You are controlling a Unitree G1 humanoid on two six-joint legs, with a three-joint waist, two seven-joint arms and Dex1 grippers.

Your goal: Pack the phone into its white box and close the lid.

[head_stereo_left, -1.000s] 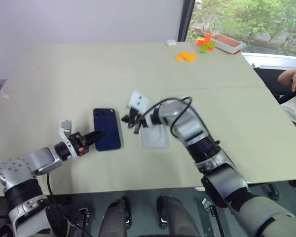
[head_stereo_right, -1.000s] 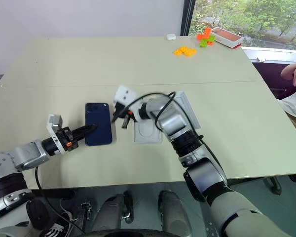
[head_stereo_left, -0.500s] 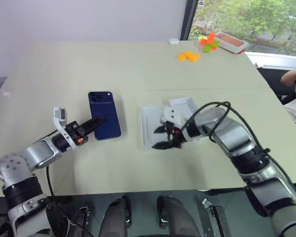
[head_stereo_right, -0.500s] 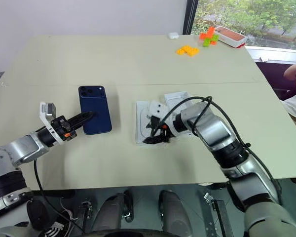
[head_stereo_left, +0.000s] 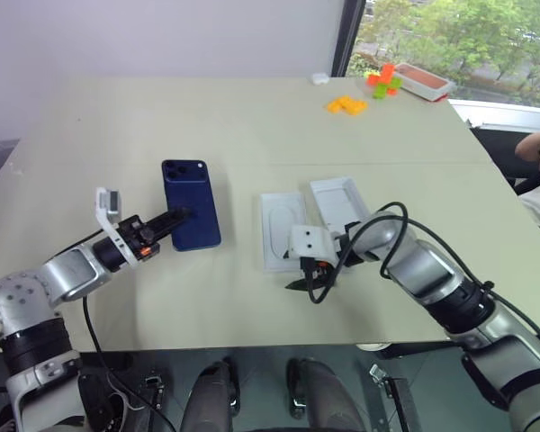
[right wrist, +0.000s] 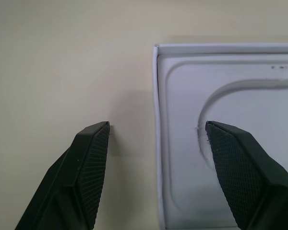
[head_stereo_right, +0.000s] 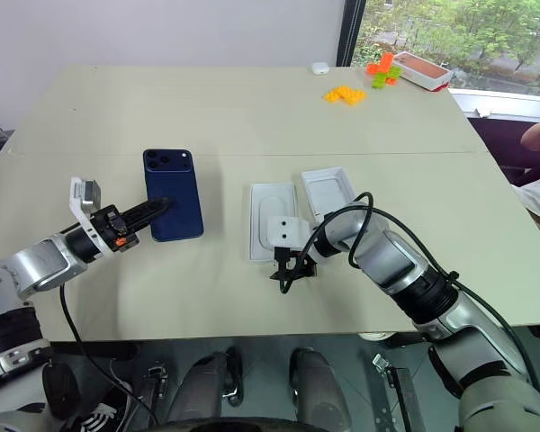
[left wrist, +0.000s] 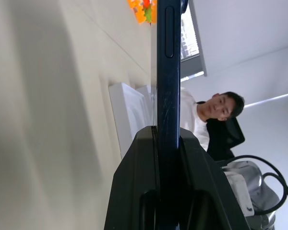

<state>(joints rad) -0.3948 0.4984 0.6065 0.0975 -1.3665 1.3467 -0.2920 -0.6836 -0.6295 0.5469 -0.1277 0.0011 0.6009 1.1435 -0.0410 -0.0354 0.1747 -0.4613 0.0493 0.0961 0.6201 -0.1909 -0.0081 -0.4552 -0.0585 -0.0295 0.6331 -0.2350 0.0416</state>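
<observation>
The left pincer (head_stereo_left: pixel 178 219) is clamped on the left long edge of the phone (head_stereo_left: pixel 191 198); the left wrist view shows the slab edge-on between the two fingers. That grip is as it was a second ago. The phone sits well left of the insert (head_stereo_left: pixel 282 225), back face up. Whether it clears the desk (head_stereo_left: pixel 162 117) I cannot tell.

The change is on the right. A second ago the right pincer (head_stereo_right: pixel 292 270) was shut, close against the phone's right edge. Now it has swung away to the insert's near end. Its fingers are spread wide and hold nothing, one on each side of the insert's near left corner.

My reading is that the phone is now carried by the left arm alone. The right arm looks free to deal with the insert, perhaps to lift it aside. Packing itself is not yet begun.

The phone's long axis runs from the robot toward the far side of the desk, roughly parallel to the insert's long side. Its camera cluster is at the far end.

Just right of the insert, touching or nearly so, lies an open shell that is white inside. I take it for the lid (head_stereo_left: pixel 342 200), lying hollow side up.
</observation>
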